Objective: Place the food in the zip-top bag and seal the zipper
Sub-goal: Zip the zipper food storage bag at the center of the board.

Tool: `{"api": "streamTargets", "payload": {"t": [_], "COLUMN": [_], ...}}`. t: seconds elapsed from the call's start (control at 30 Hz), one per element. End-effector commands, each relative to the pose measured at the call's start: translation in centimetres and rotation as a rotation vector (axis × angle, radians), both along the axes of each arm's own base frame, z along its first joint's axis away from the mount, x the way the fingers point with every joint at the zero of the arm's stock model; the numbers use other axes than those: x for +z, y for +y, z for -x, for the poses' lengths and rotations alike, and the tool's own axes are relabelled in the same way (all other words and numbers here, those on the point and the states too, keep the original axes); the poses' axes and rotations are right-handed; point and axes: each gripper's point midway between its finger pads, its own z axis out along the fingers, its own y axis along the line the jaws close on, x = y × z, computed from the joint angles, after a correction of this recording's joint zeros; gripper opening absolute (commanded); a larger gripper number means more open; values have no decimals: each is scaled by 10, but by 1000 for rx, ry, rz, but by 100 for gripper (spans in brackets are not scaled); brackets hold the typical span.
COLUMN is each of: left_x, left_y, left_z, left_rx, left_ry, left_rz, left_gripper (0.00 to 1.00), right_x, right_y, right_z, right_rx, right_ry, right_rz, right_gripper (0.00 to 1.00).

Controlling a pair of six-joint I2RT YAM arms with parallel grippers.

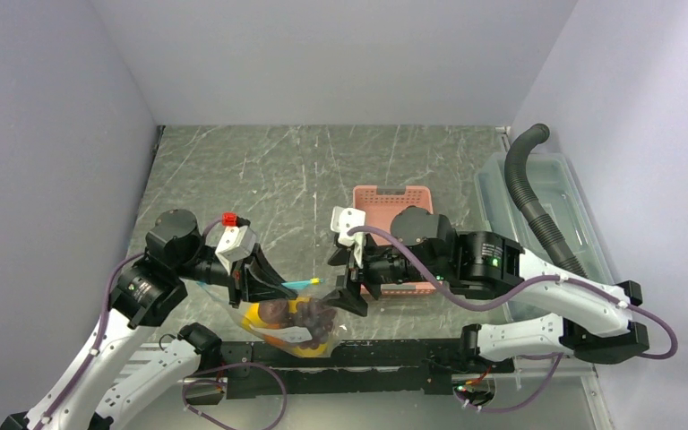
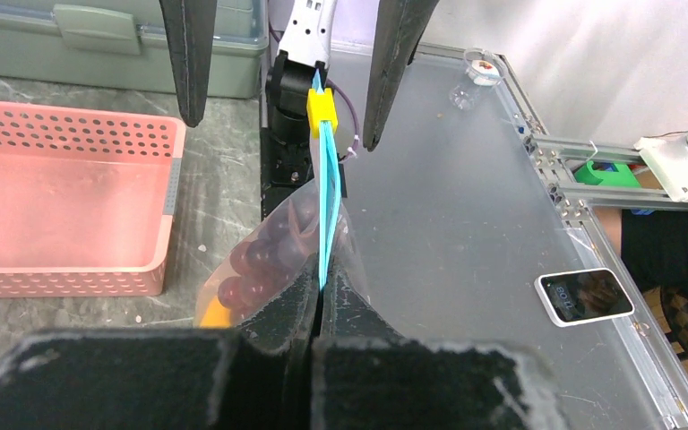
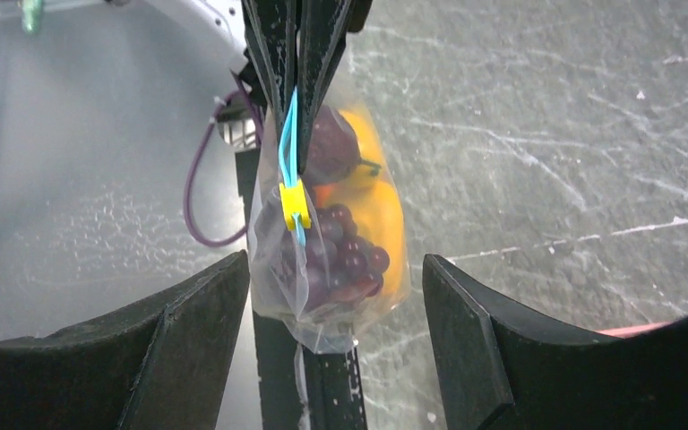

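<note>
- Top external: the zip-top bag (image 1: 291, 327) is hung at the near edge of the table (image 1: 322, 170); open marble is seen beyond.
- Left wrist: the zipper (image 2: 325, 197) is pinched by the left gripper (image 2: 321, 285); writing on a small screen (image 2: 585, 296) cannot be read.
- Right wrist: the right gripper (image 3: 336, 260) is spread wide, flanking the bag without contact; grapes (image 3: 358, 264) and yellow food (image 3: 387, 224) are seen inside.
</note>
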Motion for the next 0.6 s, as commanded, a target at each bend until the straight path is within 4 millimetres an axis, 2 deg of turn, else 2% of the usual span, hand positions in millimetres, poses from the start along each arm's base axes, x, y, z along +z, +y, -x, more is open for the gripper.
{"api": "streamTargets", "payload": {"t": [0.0, 0.27, 0.4, 0.57], "left_x": [13, 14, 14, 15], "left_y": [0, 1, 2, 2], "left_z": [4, 6, 7, 7], "left_rx": [-27, -36, -35, -33], "left_ry": [-80, -80, -84, -91], "left_rz": [44, 47, 49, 53], "left_gripper": [0, 0, 0, 0], "right_x": [31, 20, 17, 15], "right_y": [18, 32, 34, 33], "right_z": [-2, 3, 7, 14], "right_rx": [-10, 34, 59, 93], "right_ry": [-6, 15, 21, 31], "right_rz": [-180, -172, -186, -222], "right_gripper": [74, 66, 61, 60]}}
